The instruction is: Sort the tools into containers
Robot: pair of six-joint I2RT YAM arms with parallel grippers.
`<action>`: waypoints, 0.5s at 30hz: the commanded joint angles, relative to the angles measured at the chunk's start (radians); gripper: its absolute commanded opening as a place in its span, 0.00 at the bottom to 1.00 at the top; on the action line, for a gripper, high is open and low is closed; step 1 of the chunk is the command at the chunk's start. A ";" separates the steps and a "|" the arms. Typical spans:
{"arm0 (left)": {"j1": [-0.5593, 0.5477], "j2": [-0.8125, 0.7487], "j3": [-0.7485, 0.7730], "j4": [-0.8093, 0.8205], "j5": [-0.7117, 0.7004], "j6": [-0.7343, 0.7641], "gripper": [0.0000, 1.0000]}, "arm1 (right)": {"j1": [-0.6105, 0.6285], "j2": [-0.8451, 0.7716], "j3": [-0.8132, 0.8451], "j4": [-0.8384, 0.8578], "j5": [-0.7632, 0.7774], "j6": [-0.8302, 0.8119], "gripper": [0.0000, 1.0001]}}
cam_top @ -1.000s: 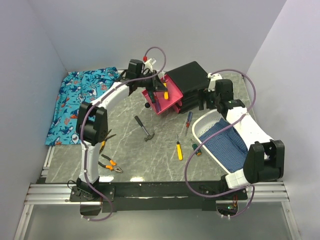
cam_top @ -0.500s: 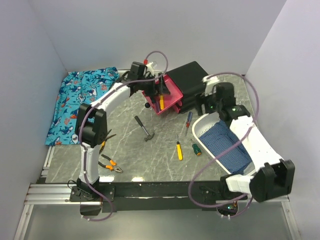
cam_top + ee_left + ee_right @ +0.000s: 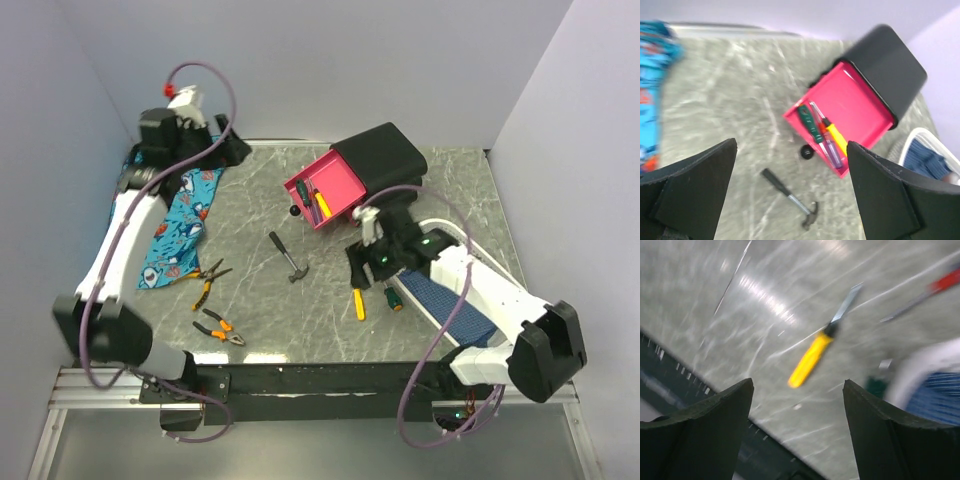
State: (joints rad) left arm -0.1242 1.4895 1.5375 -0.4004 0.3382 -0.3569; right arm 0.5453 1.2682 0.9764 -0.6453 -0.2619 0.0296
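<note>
Right pincer (image 3: pixel 797 390) gapes over yellow screwdriver (image 3: pixel 810 359), blade pointing toward the cabinet (image 3: pixel 385 160).

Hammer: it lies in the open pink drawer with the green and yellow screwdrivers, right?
No. The left wrist view shows the hammer on the table, in front of the open pink drawer; the green screwdriver and yellow screwdriver do lie in it.

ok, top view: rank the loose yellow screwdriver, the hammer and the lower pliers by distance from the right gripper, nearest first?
1. Yellow screwdriver, just on the near side of the right gripper.
2. Hammer, to its left, mid-table.
3. Lower pliers, far left, toward the near edge.
</note>
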 commanded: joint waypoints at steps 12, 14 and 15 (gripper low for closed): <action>0.109 -0.278 -0.235 0.100 -0.143 0.081 0.96 | 0.111 0.307 0.024 -0.079 0.090 0.196 0.73; 0.112 -0.282 -0.235 0.092 -0.146 0.095 0.96 | 0.113 0.341 0.018 -0.070 0.089 0.210 0.69; 0.113 -0.290 -0.241 0.092 -0.145 0.096 0.96 | 0.113 0.352 0.018 -0.062 0.084 0.210 0.65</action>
State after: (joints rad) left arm -0.0143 1.2346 1.2995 -0.3260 0.2058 -0.2943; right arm 0.6601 1.5871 0.9833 -0.7082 -0.1982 0.1955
